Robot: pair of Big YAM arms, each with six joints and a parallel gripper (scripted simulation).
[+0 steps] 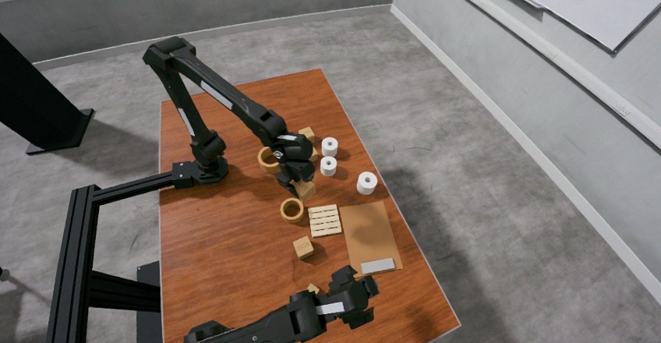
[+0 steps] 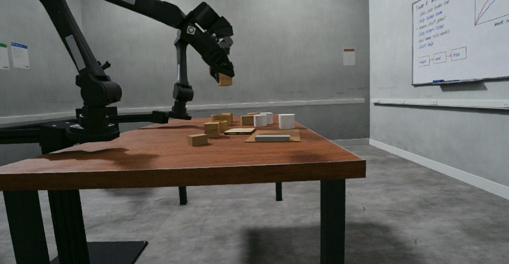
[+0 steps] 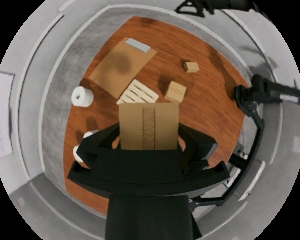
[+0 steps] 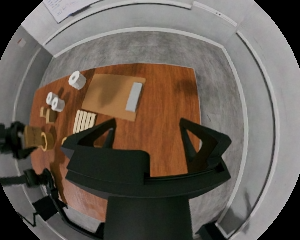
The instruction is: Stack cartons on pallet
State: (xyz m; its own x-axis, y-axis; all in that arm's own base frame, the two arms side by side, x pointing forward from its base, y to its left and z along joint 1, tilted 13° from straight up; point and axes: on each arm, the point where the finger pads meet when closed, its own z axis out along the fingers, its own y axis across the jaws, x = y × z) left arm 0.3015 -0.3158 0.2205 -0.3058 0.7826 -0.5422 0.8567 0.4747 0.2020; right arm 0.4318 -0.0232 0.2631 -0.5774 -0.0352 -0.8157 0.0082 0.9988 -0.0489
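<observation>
My left gripper (image 1: 298, 185) (image 3: 148, 121) is shut on a brown carton (image 1: 305, 191) (image 2: 224, 80) (image 3: 135, 120), high above the table. A dark printed strip runs along its face in the left wrist view; its numbered face is not visible. One carton (image 1: 303, 248) (image 2: 211, 129) (image 3: 175, 92) stands beside the pallet (image 1: 324, 219) (image 2: 239, 131) (image 3: 131, 88), which bears nothing. Other cartons (image 1: 305, 134) (image 1: 314, 155) are partly behind the left arm; which match in size is unclear. My right gripper (image 4: 147, 121) is open and empty, away from the cartons. No numbers are readable.
Two tan rings (image 1: 291, 220) (image 1: 262, 160) and a small block (image 1: 312, 288) (image 2: 197, 140) stand around. White rolls (image 1: 330, 147) (image 1: 328, 167) (image 1: 366, 184) stand along the far edge. A brown sheet (image 1: 366, 228) (image 4: 105, 95) with a grey bar (image 1: 377, 266) (image 4: 134, 97) lies beside the pallet.
</observation>
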